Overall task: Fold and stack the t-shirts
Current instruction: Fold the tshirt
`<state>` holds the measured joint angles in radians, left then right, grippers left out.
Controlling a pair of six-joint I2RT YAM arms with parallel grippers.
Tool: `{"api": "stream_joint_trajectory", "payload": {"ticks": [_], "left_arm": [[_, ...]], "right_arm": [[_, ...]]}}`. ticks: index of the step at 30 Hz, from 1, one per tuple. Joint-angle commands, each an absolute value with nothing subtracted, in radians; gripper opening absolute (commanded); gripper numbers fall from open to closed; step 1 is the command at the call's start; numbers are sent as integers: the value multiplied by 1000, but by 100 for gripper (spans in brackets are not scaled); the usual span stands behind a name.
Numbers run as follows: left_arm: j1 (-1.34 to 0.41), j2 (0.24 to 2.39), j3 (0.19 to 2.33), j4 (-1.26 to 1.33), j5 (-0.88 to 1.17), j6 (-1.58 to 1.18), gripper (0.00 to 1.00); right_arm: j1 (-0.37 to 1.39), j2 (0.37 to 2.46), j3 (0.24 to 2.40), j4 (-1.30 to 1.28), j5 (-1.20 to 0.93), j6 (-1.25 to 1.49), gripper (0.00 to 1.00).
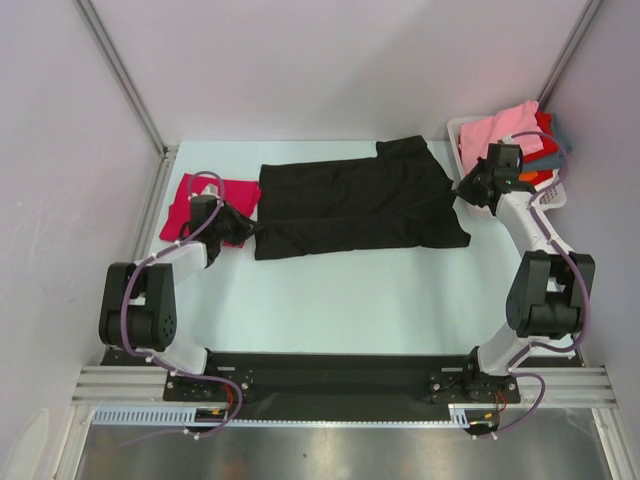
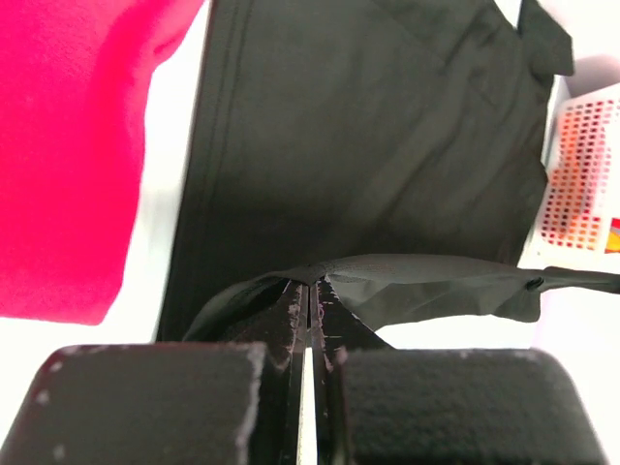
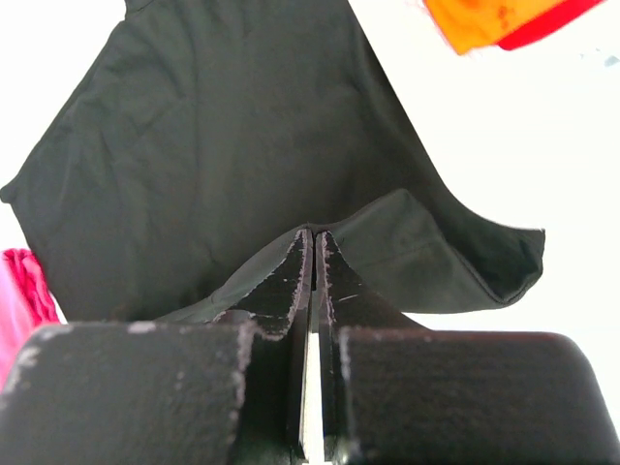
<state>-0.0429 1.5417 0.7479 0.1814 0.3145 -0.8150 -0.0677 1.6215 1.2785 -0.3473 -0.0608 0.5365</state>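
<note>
Stretching across the far half of the table (image 1: 350, 300), the black t-shirt (image 1: 350, 200) lies spread nearly flat and is caught at both ends. The left fingers (image 2: 291, 320) are pressed together on a raised fold at its near-left corner, while the right fingers (image 3: 291, 281) pinch a lifted ridge of cloth at its right edge. Just beside its left edge lies the magenta-red shirt (image 1: 200, 200), a compact patch that looks already folded, though the pictures do not show this for certain. At the far right corner stands the white slatted basket (image 1: 555, 195), heaped with pink, red, orange and teal shirts (image 1: 505, 130), none of them folded as far as can be seen. By this showing the job is at an early stage: one shirt apparently done, the black one gripped and ready for its fold, nothing stacked yet, and the basket's load waiting its turn.
</note>
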Motion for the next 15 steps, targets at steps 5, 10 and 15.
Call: {"api": "stream_joint_trajectory", "payload": {"ticks": [5,10,15], "left_arm": [[-44,1614,824,224,276,-833,0],[-44,1646,848,232,273,-830,0],[-44,1689,882,232,276,-824,0]], "right_arm": [[-48,1727,1442,-393,-14,497,0],[-43,1762,1482,-391,0,497,0],[-37,1811,1517,-402,0,502,0]]}}
